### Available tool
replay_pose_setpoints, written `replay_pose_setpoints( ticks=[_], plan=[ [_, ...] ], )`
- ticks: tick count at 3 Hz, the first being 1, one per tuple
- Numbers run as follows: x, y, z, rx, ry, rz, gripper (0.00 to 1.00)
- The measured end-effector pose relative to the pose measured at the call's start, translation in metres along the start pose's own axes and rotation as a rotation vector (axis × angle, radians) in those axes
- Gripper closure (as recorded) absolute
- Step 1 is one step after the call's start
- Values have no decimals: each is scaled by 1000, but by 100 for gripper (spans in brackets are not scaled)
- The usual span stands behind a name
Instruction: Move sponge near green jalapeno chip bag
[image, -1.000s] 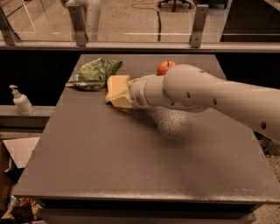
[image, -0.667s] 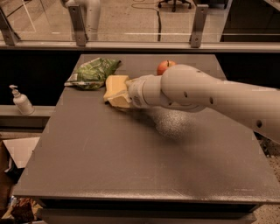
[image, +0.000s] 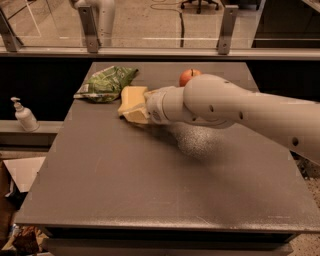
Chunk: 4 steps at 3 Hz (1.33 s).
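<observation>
The pale yellow sponge (image: 131, 97) is at the back left of the dark table (image: 150, 190), just right of the green jalapeno chip bag (image: 106, 82). The two are almost touching. My gripper (image: 137, 112) reaches in from the right on a thick white arm and is opening at the sponge's near right end. The pale fingers blend with the foam. The sponge sits low, at or just above the tabletop.
A red apple (image: 188, 76) stands at the back, behind the arm. A white pump bottle (image: 23, 115) stands on a ledge left of the table. A glass railing with metal posts (image: 91, 27) runs behind the table.
The gripper and the sponge have shifted slightly left, a little closer to the green bag. The bag has also shifted slightly left, and the apple has not moved.
</observation>
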<state>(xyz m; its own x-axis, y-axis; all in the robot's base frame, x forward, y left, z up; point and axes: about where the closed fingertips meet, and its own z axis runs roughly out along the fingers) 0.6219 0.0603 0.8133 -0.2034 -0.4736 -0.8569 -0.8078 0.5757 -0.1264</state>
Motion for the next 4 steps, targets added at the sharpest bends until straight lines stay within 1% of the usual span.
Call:
replay_pose_setpoints(
  ticks=[1,2,3,4],
  plan=[
    [0,0,0,0,0,0,0],
    [-5,3,-2,-17,-6,33,0],
    [-12,7,-12,-41,-28,60,0],
    [-17,9,-30,-67,-63,86,0]
  ],
)
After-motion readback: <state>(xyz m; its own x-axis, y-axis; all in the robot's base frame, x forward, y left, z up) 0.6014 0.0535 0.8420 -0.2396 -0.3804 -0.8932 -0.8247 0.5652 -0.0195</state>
